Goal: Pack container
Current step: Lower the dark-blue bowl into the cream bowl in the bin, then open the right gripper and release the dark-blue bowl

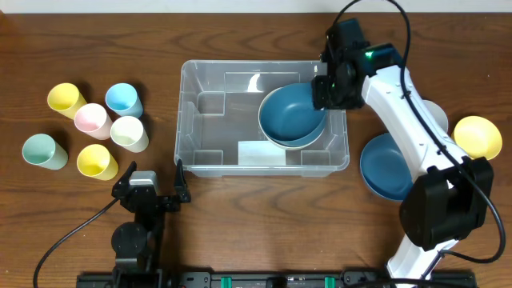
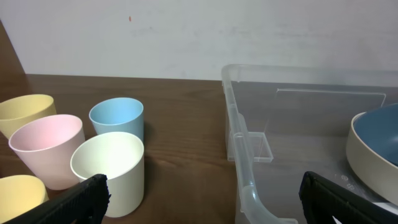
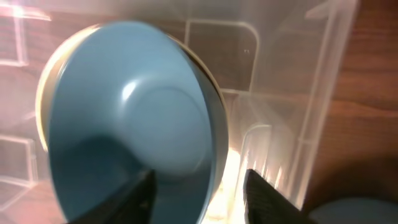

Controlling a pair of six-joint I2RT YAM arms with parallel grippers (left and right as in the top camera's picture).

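The container (image 1: 186, 120) is a large clear bin in the middle of the table, with a pale label (image 1: 260, 154) on its floor. A blue bowl sits tilted inside a cream bowl in its right half. My right gripper (image 1: 328, 84) hangs over the bowl's right rim. In the right wrist view the open fingers (image 3: 200, 196) straddle the rim of the bowl (image 3: 130, 118), beside the container wall (image 3: 323, 81). My left gripper (image 1: 152, 180) is open and empty near the front edge. Its wrist view (image 2: 208, 205) faces the container corner (image 2: 239, 149).
Several cups stand at the left: yellow (image 1: 66, 98), blue (image 1: 124, 98), pink (image 1: 92, 119), cream (image 1: 129, 133), green (image 1: 44, 150), yellow (image 1: 97, 161). A blue bowl (image 1: 384, 168), a yellow bowl (image 1: 478, 136) and a pale bowl (image 1: 434, 112) lie right of the container.
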